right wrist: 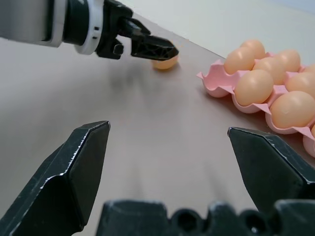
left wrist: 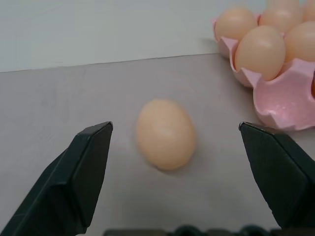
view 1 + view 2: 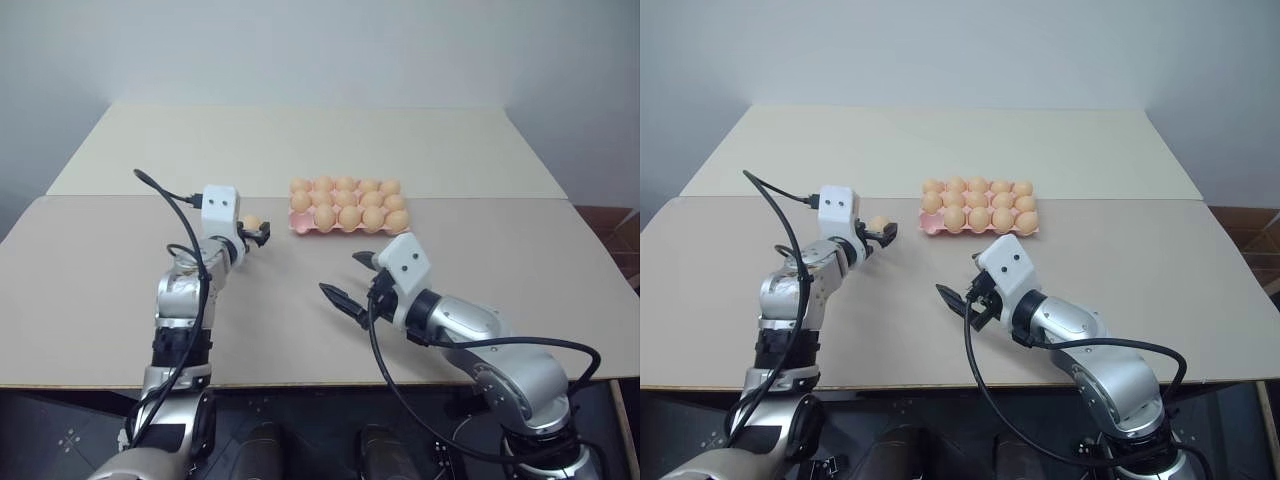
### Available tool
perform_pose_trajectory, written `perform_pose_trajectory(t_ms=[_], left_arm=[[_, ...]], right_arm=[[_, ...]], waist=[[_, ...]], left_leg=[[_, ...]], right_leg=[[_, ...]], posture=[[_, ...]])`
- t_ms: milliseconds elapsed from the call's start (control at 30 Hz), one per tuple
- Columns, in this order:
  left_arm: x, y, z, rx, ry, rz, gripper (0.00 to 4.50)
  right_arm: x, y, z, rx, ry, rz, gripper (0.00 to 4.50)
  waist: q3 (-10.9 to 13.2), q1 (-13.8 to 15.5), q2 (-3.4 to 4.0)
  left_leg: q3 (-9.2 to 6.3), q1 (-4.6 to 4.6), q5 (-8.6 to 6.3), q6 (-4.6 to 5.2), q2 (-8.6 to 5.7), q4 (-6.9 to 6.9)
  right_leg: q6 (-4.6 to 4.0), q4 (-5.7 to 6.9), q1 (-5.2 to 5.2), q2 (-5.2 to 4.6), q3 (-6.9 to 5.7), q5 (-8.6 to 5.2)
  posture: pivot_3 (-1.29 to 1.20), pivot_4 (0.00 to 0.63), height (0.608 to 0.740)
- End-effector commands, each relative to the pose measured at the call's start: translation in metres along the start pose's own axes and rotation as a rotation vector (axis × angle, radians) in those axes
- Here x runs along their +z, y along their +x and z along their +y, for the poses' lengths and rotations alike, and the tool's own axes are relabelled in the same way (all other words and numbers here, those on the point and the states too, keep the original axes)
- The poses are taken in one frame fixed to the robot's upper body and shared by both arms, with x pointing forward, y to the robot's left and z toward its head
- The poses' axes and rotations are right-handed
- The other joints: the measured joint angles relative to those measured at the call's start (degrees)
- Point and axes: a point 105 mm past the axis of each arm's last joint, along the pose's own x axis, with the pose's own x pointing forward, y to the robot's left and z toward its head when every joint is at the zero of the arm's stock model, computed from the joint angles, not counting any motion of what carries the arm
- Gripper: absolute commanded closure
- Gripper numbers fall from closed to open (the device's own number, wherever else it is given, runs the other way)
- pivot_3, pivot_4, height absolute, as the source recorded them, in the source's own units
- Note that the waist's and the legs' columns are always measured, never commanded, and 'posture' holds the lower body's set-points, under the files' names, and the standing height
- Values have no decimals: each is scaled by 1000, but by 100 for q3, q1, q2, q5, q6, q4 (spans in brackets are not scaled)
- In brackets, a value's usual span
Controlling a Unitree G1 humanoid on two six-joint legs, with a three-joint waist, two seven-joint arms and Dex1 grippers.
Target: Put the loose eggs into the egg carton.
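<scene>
One loose egg (image 2: 165, 133), pale orange-tan, lies on the beige table just left of the egg carton (image 3: 297, 228). The carton is a pink tray filled with several eggs, and its near-left corner cell (image 2: 285, 101) looks empty. My left gripper (image 3: 256, 233) is open and low over the table, with its black fingers (image 2: 86, 167) still short of the egg and not touching it. My right gripper (image 3: 342, 275) is open and holds nothing. It hovers in front of the carton, nearer to me. In the right wrist view the left gripper (image 1: 147, 48) stands near the egg (image 1: 165, 63).
Two beige tabletops meet at a seam (image 3: 480, 198) running under the carton. The far table (image 3: 300, 140) reaches a pale wall. Black cables (image 3: 190, 290) loop off both wrists above the near table.
</scene>
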Motion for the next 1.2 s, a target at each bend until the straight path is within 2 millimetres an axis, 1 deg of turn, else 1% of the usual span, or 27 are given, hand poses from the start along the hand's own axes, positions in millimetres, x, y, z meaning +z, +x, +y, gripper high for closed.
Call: perform_pose_trajectory(t_ms=[33,167,467,667,767,800,933,1000,1033,1133,1200], left_arm=[[15,6,-3,8,-31,-42,33],[11,12,-7,13,-26,-28,33],[4,20,-3,61,-36,-2,33],[-7,28,-9,44,-77,46,33],[-9,31,-10,49,-77,48,659],[-8,32,-10,55,-77,44,935],[-3,35,-9,67,-64,18,2280],[0,35,-8,75,-54,0,2763],[4,34,-10,75,-29,-27,2828],[16,27,-25,32,60,-102,2834],[29,20,-50,-80,166,-166,2834]], right_arm=[[13,-1,7,19,-28,-51,0],[13,0,7,18,-26,-53,0],[14,1,7,9,-17,-57,0],[15,2,5,8,-16,-59,0],[15,1,2,-3,-16,-62,0],[16,1,1,-8,-16,-62,0],[14,-1,-2,-24,-7,-58,0],[13,-2,-3,-27,-6,-52,0],[13,-3,-3,-27,-6,-51,0],[12,-5,-4,-33,-4,-47,0],[13,-5,-5,-42,0,-49,0]], waist=[[0,0,0],[0,-16,0],[0,-4,0],[0,-4,0],[0,-4,0],[0,-3,0],[0,-3,0],[0,-3,0],[0,-4,0],[0,-2,0],[0,-2,0]], left_leg=[[1,0,0,0,-1,0],[1,-1,0,0,1,-1],[1,-1,0,0,0,1],[2,-1,0,0,-1,1],[2,-1,0,0,-1,1],[2,-1,0,0,-1,1],[2,-1,0,0,-1,1],[2,-2,0,0,-1,1],[3,-1,0,0,-1,1],[3,-3,0,0,-1,0],[4,-4,0,0,-2,0]], right_leg=[[0,0,0,0,1,0],[0,-1,-3,1,1,0],[1,0,-2,0,1,0],[1,1,-2,0,0,0],[1,-1,-2,0,0,0],[1,-1,-2,0,0,0],[1,-1,-2,0,0,0],[1,-1,-2,0,0,0],[1,-1,-3,0,0,0],[1,-1,-3,-1,0,0],[1,-1,-3,-1,0,0]], posture=[[0,150,740],[0,150,740],[0,150,740],[0,150,740],[0,150,740],[0,150,740],[0,150,740],[0,150,740],[0,150,740],[0,150,740],[0,150,740]])
